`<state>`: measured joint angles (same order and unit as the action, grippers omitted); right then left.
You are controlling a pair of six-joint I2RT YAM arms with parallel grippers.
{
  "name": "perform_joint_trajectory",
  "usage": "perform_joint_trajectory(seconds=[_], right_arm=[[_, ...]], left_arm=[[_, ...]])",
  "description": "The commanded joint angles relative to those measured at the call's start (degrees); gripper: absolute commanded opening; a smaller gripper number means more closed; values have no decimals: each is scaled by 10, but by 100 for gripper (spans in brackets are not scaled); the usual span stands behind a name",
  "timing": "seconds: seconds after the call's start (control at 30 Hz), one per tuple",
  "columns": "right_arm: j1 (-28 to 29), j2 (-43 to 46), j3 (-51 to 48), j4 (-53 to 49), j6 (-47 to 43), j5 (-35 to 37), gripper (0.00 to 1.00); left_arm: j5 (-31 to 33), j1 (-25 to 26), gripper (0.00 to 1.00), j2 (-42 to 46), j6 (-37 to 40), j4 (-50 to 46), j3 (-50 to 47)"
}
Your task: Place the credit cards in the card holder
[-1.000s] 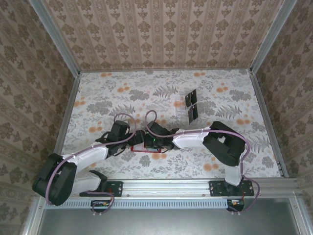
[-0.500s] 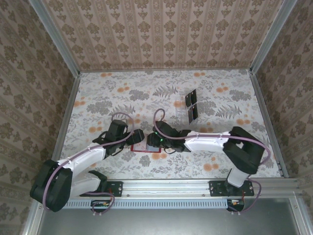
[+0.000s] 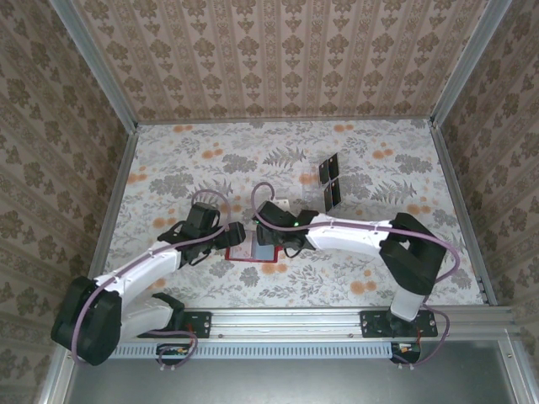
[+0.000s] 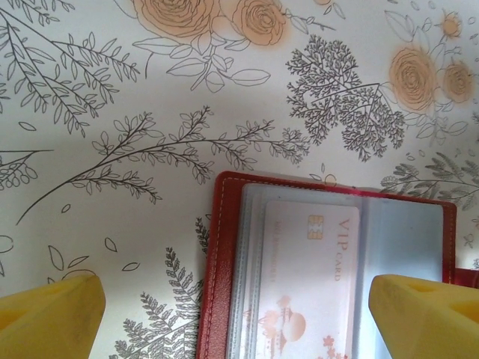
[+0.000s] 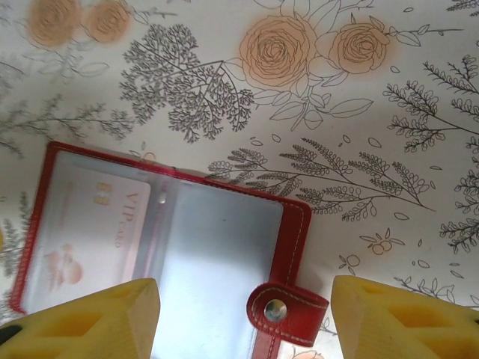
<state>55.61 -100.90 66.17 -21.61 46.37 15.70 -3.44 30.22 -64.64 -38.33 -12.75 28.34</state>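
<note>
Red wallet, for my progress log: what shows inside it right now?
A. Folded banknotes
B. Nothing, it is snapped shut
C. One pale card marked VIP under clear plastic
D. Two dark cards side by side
C: the wallet lies open, with one pale card printed VIP under its clear plastic and the other half looking empty.

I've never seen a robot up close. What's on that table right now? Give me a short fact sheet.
wallet: red, lying open on the table, snap tab undone
inside it: one pale VIP card in a clear sleeve
dark cards: four, farther back, apart from the wallet
left fingers: spread, empty, over the wallet
right fingers: spread, empty, over the wallet
</note>
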Motion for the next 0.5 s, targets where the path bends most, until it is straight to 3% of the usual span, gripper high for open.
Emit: perform_joint_trajectory(seconds=[0.0,0.23,0.3,0.47], right_arm=[[6,-33,30,-65,-23,44,63],[5,-49,26,-78,-20,76,51],[5,-46,16,-74,-18,76,43],[2,-25,-19,-55,-9,78,12]], left_arm=[[5,-4,100,-12,22,-23,18],[-5,-3,100,-27,32,-25,23],[-7,-2,100,-30,32,-22,23],[-18,4,100,-37,34,-8,24]])
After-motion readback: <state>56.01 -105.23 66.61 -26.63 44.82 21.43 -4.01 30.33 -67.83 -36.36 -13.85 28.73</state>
